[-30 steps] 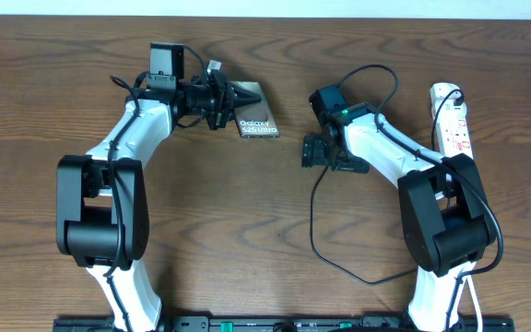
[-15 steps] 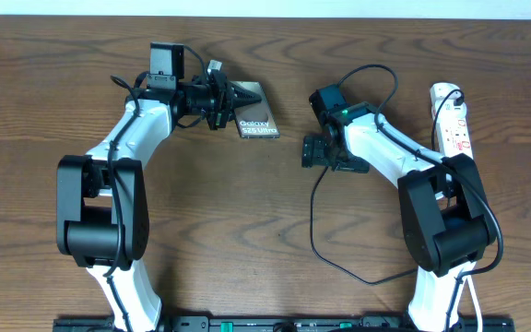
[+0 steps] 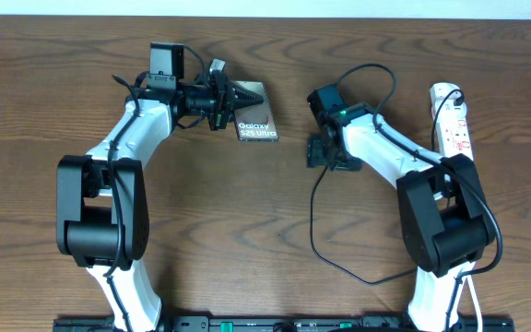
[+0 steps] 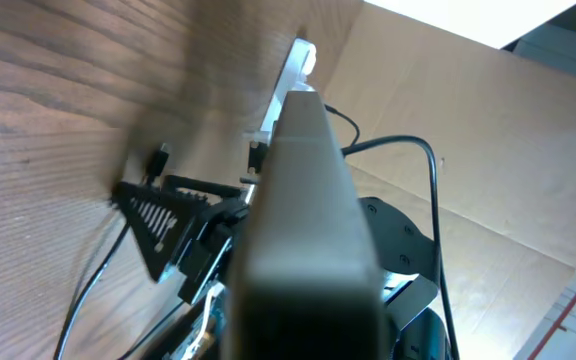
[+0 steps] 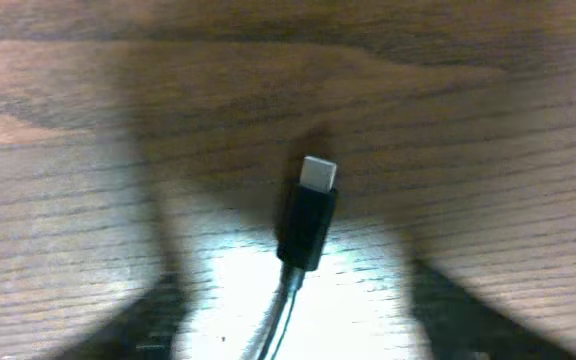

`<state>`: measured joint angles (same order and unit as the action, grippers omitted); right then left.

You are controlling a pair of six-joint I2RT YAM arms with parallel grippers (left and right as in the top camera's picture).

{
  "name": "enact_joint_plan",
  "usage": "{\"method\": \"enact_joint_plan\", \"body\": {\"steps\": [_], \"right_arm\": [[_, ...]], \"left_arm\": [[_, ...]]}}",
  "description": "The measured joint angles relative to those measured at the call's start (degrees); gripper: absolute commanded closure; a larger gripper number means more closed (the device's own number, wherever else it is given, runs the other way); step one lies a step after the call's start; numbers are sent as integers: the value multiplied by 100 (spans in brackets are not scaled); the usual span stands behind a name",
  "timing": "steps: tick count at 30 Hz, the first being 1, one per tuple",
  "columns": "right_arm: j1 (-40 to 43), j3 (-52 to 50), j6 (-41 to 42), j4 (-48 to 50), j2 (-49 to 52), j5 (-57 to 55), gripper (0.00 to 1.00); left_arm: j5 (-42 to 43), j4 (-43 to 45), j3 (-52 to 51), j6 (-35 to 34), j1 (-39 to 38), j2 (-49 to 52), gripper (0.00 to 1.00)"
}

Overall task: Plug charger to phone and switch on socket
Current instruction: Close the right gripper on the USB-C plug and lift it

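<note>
At the far middle of the brown wooden table [image 3: 201, 231], a flat dark grey-brown "Galaxy" phone [image 3: 258, 126] is being clamped by the left gripper [image 3: 244, 96]. To its right, the right gripper [image 3: 324, 155] is being closed around the charger's connector. The thin black charger cable [image 3: 312, 231] is being viewed connector tip [image 5: 310, 212] foremost. Its finger spacing is being narrowed. Alignment is judged under way, with plugging pending.

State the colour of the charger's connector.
The connector is black with a silvery end; right wrist view.

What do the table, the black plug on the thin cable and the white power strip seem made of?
The brown table looks like matte wood or wood-look laminate: grain lines show. The small black cable connector seems matte plastic, with a bright silver, metal-looking tip. The narrow white power strip is probably smooth plastic, given its even white surface.
</note>
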<state>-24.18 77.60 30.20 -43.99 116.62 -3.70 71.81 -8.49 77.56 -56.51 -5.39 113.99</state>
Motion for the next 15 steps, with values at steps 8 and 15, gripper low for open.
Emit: {"method": "enact_joint_plan", "body": {"steps": [8, 15], "right_arm": [[-9, 2, 166, -120, -2, 85, 84], [-11, 0, 793, -197, -2, 79, 81]], "left_arm": [[319, 0, 0, 275, 0, 0, 93], [461, 2, 0, 446, 0, 0, 93]]}}
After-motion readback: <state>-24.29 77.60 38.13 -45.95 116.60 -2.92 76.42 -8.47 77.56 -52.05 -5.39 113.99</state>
